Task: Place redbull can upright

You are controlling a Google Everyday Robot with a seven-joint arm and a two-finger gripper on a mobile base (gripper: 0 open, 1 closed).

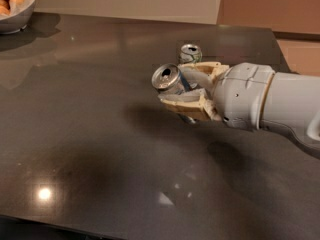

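Observation:
The redbull can [169, 80] is a slim silver-and-blue can, held tilted with its silver top end facing up and to the left. It is held above the dark table [90, 134]. My gripper [186, 84] reaches in from the right on a white arm and is shut on the can, one cream finger above it and one below. Most of the can's body is hidden between the fingers.
A shorter white-and-green can [190, 53] stands upright on the table just behind my gripper. A white bowl of round pale food [14, 9] sits at the far left corner. A light wall runs behind the table's far edge.

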